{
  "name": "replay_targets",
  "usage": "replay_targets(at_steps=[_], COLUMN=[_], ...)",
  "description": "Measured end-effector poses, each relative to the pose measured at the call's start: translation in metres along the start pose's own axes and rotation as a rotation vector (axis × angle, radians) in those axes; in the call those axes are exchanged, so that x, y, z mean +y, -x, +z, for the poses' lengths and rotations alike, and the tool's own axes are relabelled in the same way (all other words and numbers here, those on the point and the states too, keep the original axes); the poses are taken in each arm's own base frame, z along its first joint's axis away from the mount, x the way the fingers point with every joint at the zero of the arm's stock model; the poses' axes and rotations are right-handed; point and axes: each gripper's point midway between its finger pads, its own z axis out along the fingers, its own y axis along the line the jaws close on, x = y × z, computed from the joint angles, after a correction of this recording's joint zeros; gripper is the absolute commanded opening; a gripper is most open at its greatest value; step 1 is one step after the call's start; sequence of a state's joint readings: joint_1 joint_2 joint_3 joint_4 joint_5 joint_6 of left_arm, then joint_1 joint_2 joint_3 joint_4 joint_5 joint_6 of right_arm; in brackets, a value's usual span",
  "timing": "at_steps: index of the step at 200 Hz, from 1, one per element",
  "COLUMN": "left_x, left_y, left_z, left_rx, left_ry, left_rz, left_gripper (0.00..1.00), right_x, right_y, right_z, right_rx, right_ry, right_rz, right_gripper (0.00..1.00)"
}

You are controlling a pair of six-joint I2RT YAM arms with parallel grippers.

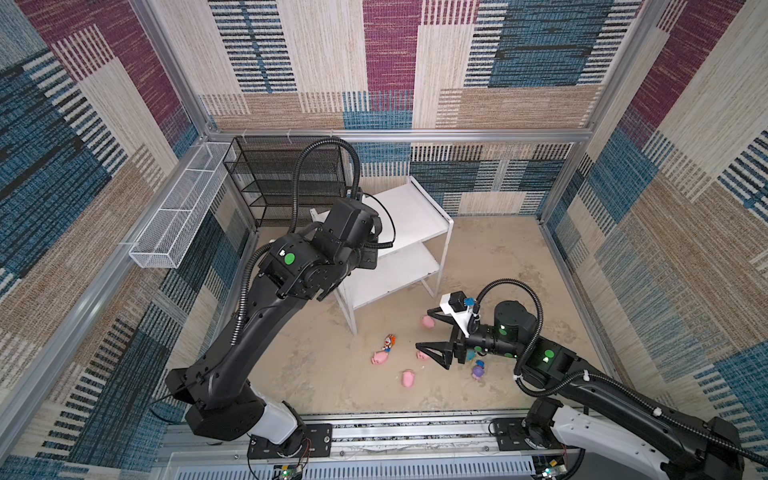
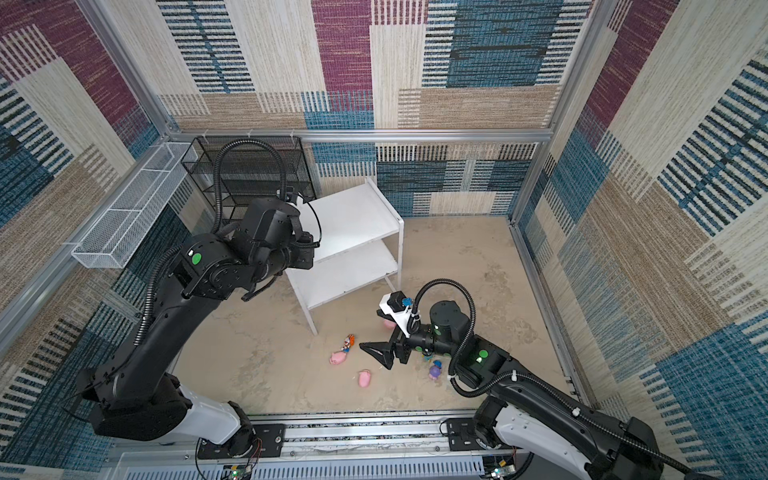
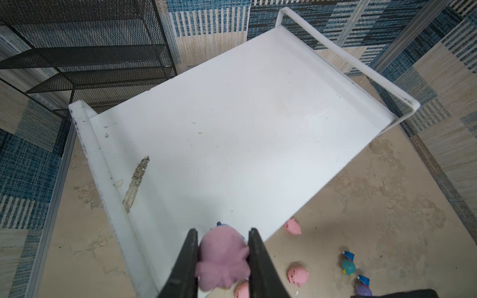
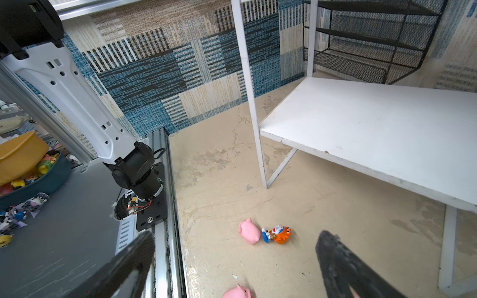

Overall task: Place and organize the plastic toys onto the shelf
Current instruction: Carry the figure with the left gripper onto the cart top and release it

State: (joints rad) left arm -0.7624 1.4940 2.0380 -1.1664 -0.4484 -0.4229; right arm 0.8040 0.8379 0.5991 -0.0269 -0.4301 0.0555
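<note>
Left pincer (image 3: pixel 223 231) clenches the pink-hooded toy (image 3: pixel 222 260) above the shelf (image 3: pixel 232 116) edge; released there, it could tumble off.

White shelf (image 1: pixel 415 216) stands upright; pink pigs (image 1: pixel 379 358), orange figure (image 1: pixel 389 341) and purple figure (image 1: pixel 478 370) sit on the floor (image 1: pixel 332 374) at its 5 o'clock, pink figure (image 3: pixel 223 260) held over its top.

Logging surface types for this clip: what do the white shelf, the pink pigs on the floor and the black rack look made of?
White shelf: painted board, matte, probably wood composite; a chipped patch shows a rough brownish core. Pink pigs: smooth moulded plastic or vinyl, slight sheen. Black rack: metal wire mesh, matte black coating.
</note>
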Motion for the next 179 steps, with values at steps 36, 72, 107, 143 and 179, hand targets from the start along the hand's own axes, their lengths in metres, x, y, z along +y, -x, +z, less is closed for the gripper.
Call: replay_targets(at_steps=[36, 72, 107, 143, 179], left_x=[0.007, 0.009, 0.009, 0.014, 0.015], left_y=[0.002, 0.001, 0.000, 0.000, -0.006], left_z=[0.002, 0.003, 0.003, 0.006, 0.013], left_rx=[0.013, 0.023, 0.029, 0.036, 0.078], left_ry=[0.001, -0.004, -0.010, -0.004, 0.004], left_rz=[-0.029, -0.038, -0.044, -0.057, -0.055], left_gripper=[0.02, 0.03, 0.05, 0.06, 0.06], right_x=[-0.012, -0.018, -0.024, -0.025, -0.025], right_y=[-0.009, -0.015, -0.016, -0.015, -0.017], right_z=[0.005, 0.007, 0.007, 0.005, 0.005], right_rx=[0.038, 0.067, 0.068, 0.062, 0.062], right_ry=[-0.055, -0.082, -0.119, -0.126, -0.126], right_rz=[0.020, 0.045, 0.056, 0.064, 0.066], right_gripper=[1.00, 1.00, 1.00, 1.00, 1.00])
